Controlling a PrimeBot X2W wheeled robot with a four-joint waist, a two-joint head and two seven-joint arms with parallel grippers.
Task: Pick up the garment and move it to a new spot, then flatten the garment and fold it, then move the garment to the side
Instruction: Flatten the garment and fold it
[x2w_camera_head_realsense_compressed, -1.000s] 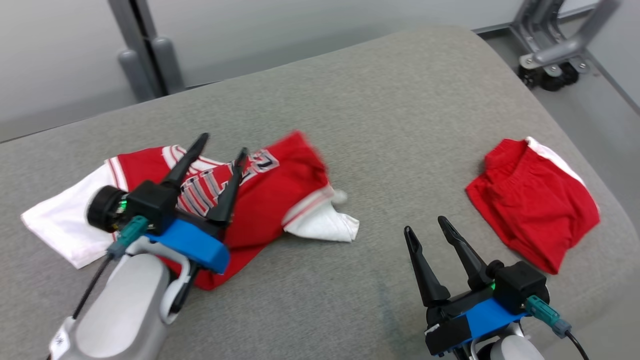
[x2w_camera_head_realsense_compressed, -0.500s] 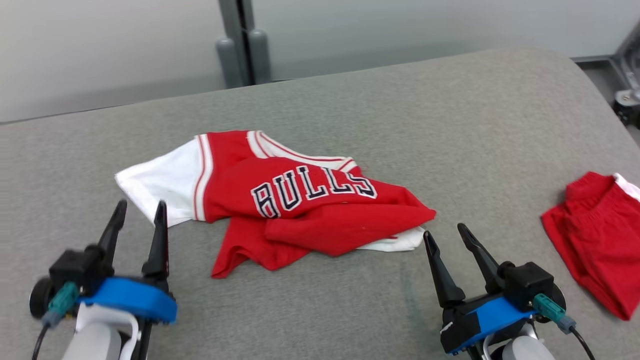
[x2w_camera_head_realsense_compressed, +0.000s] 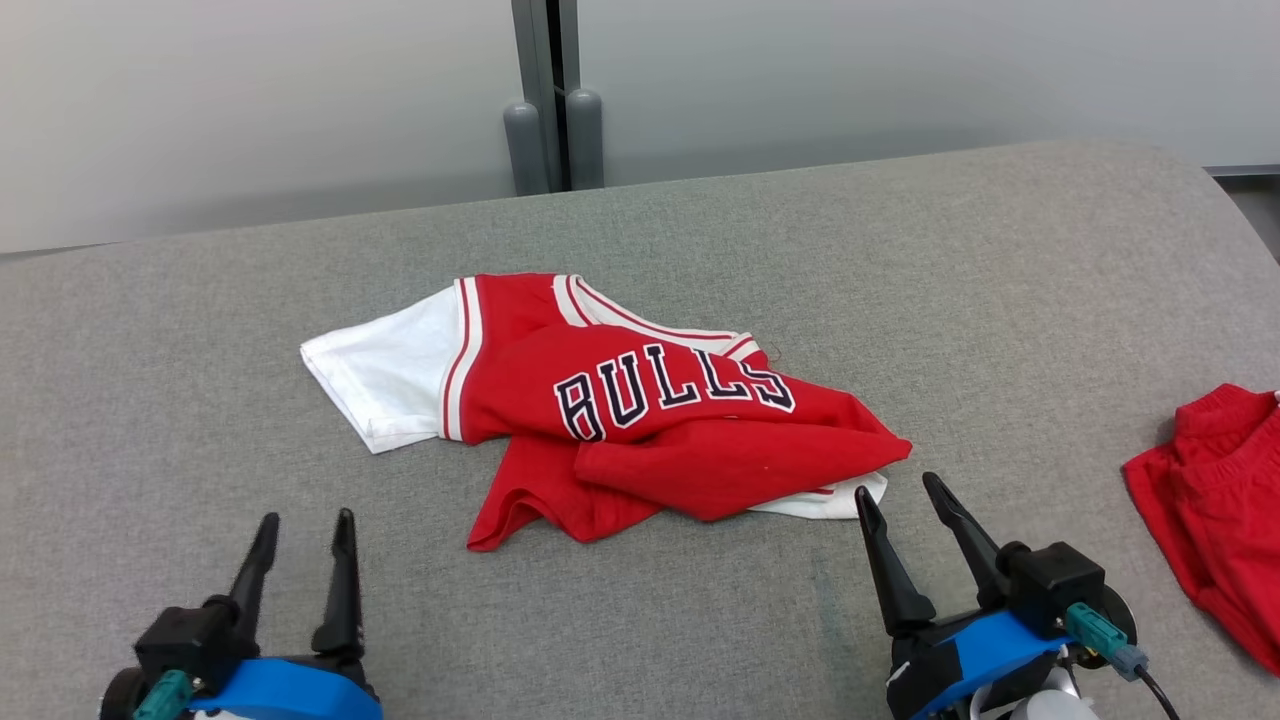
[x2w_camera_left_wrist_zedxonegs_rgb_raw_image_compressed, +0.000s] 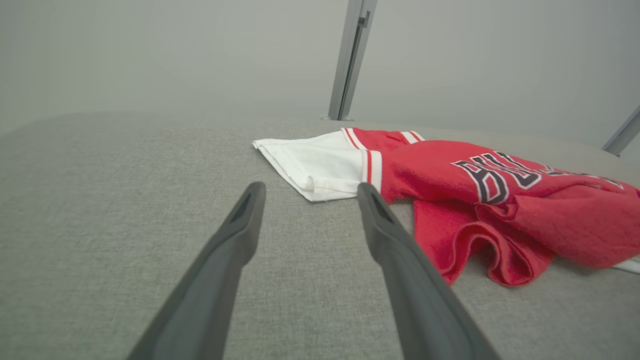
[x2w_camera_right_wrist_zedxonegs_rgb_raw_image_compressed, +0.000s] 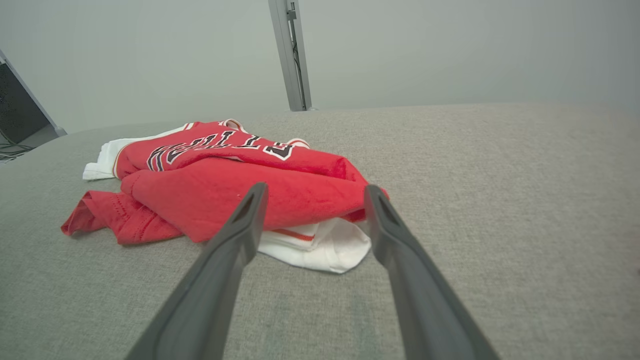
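The garment (x2w_camera_head_realsense_compressed: 620, 410) is a red and white jersey lettered BULLS, lying crumpled on the grey cushioned surface (x2w_camera_head_realsense_compressed: 900, 280) near the middle. Its white sleeve points left and a red fold lies over its lower right part. My left gripper (x2w_camera_head_realsense_compressed: 305, 520) stands open at the lower left, short of the jersey, with nothing between its fingers. In the left wrist view the jersey (x2w_camera_left_wrist_zedxonegs_rgb_raw_image_compressed: 450, 185) lies ahead and to the right of that gripper (x2w_camera_left_wrist_zedxonegs_rgb_raw_image_compressed: 310, 192). My right gripper (x2w_camera_head_realsense_compressed: 895, 490) is open just below the jersey's right corner. In the right wrist view its tips (x2w_camera_right_wrist_zedxonegs_rgb_raw_image_compressed: 315, 192) frame the jersey's (x2w_camera_right_wrist_zedxonegs_rgb_raw_image_compressed: 225, 185) near edge without touching it.
A second red garment (x2w_camera_head_realsense_compressed: 1215, 500), folded small, lies at the right edge of the surface. A grey post (x2w_camera_head_realsense_compressed: 547, 100) stands behind the surface against a pale wall. Bare grey fabric stretches to the left and in front of the jersey.
The left gripper has drawn back off the jersey to the lower left, leaving it lying crumpled. The head camera has swung, so the whole scene has shifted right.
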